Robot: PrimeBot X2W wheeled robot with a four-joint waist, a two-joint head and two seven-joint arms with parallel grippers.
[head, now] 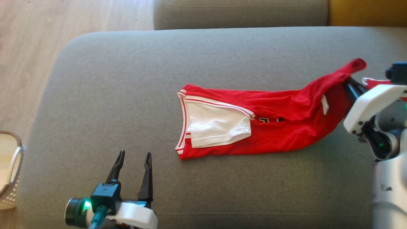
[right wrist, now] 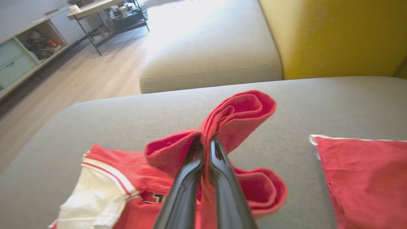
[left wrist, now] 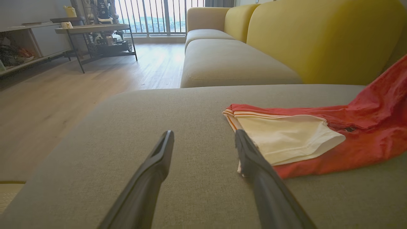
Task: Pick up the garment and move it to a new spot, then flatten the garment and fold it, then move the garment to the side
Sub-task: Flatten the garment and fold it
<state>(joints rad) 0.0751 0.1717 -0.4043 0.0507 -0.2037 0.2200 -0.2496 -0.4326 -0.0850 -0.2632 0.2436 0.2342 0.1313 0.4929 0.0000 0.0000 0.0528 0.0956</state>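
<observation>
Grips a bunched end of the garment (head: 270,127) in the clamped right tool (right wrist: 203,141), rest trailing on the sofa cushion (head: 222,57) below its tips toward the wide, empty left tool (head: 133,155); looks like the folding step, needs next the held end carried left over the rest, then release.

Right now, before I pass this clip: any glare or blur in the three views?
Head view: garment clear, no glare. Left wrist view: window blown out, left gripper soft up close. Right wrist view: glare whitens the far cushion; right gripper, shut on the garment, is blurred.
</observation>
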